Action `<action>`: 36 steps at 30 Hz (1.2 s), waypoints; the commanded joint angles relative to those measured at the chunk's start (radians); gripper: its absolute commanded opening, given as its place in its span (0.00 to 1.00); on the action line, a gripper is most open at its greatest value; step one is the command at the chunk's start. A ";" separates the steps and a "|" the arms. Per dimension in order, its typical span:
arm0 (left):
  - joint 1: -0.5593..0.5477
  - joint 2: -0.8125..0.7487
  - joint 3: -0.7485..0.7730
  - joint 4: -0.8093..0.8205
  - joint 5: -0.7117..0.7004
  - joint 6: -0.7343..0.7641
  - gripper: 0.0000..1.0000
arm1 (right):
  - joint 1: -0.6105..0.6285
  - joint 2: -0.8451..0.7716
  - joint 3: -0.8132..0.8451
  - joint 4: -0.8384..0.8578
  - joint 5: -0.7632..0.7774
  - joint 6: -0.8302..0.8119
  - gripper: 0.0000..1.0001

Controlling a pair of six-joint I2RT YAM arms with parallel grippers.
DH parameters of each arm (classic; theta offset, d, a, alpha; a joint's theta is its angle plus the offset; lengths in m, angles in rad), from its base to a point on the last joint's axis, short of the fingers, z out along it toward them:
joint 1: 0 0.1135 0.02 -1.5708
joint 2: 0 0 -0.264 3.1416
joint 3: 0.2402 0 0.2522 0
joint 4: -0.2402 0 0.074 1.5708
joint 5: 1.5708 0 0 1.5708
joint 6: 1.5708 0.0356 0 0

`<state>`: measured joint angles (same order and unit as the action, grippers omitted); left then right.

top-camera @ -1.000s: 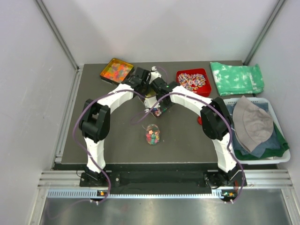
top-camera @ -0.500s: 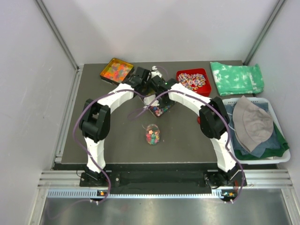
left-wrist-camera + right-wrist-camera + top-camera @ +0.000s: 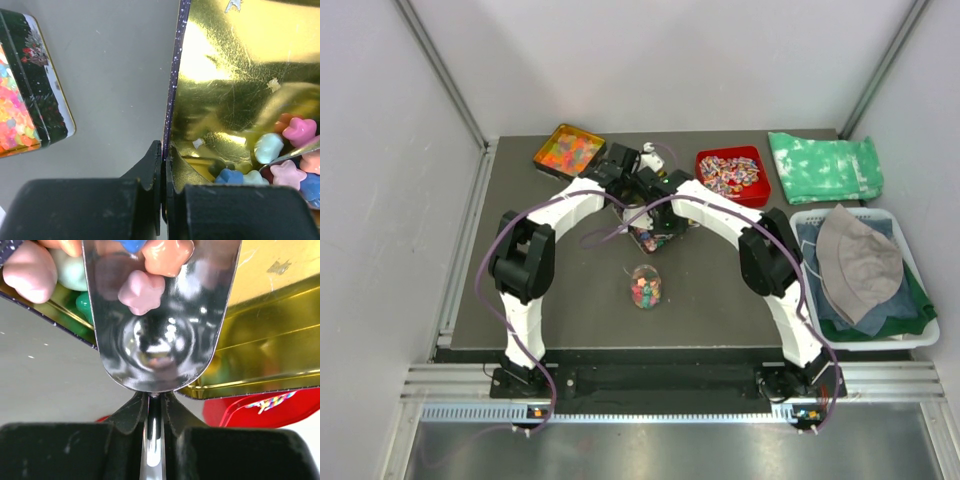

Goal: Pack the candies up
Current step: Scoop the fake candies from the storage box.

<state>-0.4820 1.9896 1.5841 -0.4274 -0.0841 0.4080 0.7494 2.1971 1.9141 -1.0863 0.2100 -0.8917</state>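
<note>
**Loading the scoop: two-arm hold on the tin of candies.**

The left gripper (image 3: pixel 163 165) had its jaws pinched tight on the thin side wall of the gold-lined tin (image 3: pixel 225 65), one jaw outside and one inside. The right gripper (image 3: pixel 154 410) was clamped on the handle of the metal scoop (image 3: pixel 160 335). The scoop's bowl reached into the tin, where the candies (image 3: pixel 292 132) lay heaped in a corner. Only a pink, an orange and a blue piece sat at the bowl's far end. A glass jar (image 3: pixel 645 287), already holding some candies, stood apart from the tin, nearer the arm bases. The load looked small, so the scoop should probably drive lower and deeper under the heap. It should then lift level while the left hold stops the tin sliding.
</note>
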 commanded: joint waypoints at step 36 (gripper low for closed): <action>-0.046 -0.077 0.007 0.138 0.064 -0.113 0.00 | -0.064 -0.126 -0.164 0.522 0.040 0.139 0.00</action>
<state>-0.4812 1.9831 1.5806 -0.3649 -0.1238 0.3904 0.6971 2.0838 1.6947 -0.7502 0.2398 -0.8005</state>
